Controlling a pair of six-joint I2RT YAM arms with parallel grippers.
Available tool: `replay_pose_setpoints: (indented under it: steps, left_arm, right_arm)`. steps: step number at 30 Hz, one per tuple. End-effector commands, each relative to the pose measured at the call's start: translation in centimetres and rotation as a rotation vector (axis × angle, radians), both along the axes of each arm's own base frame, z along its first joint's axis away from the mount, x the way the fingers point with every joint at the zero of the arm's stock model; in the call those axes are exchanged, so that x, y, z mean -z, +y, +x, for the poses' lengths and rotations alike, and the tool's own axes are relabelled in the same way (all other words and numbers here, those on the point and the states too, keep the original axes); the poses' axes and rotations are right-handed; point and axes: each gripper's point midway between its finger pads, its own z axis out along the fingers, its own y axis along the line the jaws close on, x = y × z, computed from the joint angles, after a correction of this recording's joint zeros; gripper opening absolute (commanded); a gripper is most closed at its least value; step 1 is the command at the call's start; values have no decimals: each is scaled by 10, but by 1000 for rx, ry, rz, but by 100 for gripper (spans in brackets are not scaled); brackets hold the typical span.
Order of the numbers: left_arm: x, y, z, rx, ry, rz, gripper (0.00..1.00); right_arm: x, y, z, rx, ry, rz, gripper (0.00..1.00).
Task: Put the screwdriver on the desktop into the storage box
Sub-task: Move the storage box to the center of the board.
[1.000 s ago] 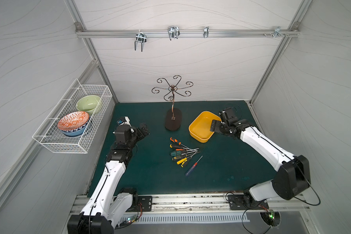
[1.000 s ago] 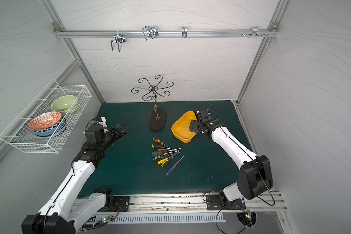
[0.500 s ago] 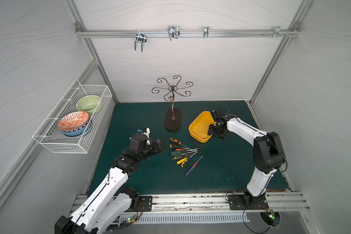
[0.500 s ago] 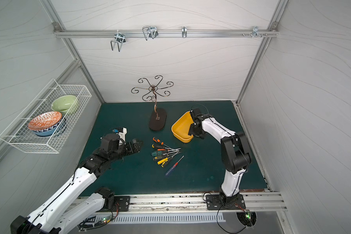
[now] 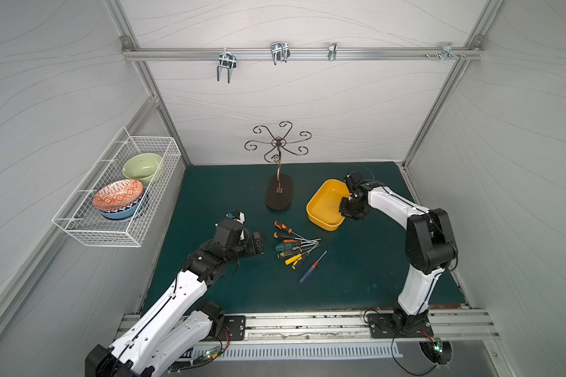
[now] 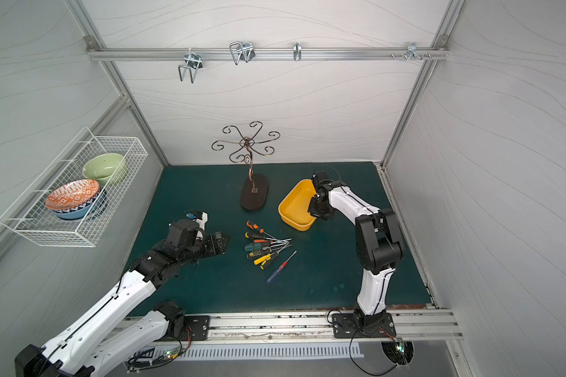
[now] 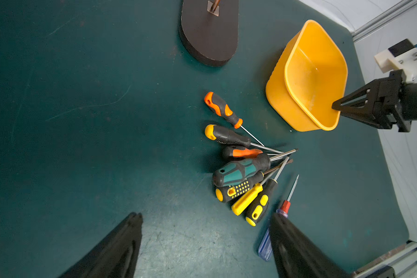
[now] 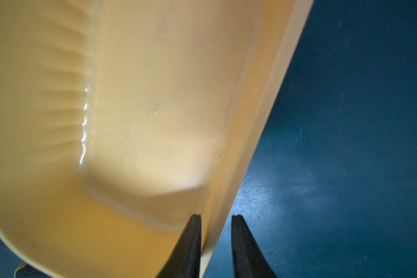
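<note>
Several screwdrivers (image 5: 294, 244) (image 6: 265, 244) (image 7: 243, 168) lie in a loose fan on the teal desktop (image 5: 226, 182), handles toward my left gripper (image 5: 260, 243) (image 6: 223, 243) (image 7: 206, 223). It hovers open just left of the pile with nothing between its fingers. One finger hides part of a blue-handled screwdriver (image 7: 265, 245). The yellow storage box (image 5: 324, 205) (image 6: 294, 205) (image 7: 306, 72) (image 8: 154, 96) sits behind the pile to the right, with nothing inside. My right gripper (image 5: 345, 212) (image 6: 312, 210) (image 7: 335, 106) (image 8: 216, 217) is shut on its right wall, one finger inside and one outside.
A scroll-armed metal stand on a dark oval base (image 5: 278, 196) rises left of the box. A white wire basket (image 5: 118, 196) with bowls hangs on the left wall. Hooks hang from a rail on the back wall, and an aluminium rail (image 5: 307, 323) borders the front.
My left arm swung from the left wall toward the screwdriver pile, its jaws narrowing slightly. My right gripper dropped onto the box's right wall and closed on it.
</note>
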Motion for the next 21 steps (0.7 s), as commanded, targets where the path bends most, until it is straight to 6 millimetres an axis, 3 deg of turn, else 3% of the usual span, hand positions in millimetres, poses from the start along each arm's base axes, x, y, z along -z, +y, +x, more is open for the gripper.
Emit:
replay_pose_setpoints:
  steps: [1, 13, 21]
  left_arm:
    - [-12, 0, 6, 24, -42, 57, 85]
    - [-15, -6, 7, 132, -48, 178, 83]
    - [-11, -25, 0, 263, -16, 233, 79]
  right_arm:
    - [16, -9, -7, -18, 48, -37, 23]
    - [22, -20, -38, -102, 87, -74, 11]
    - [13, -29, -56, -122, 84, -105, 11]
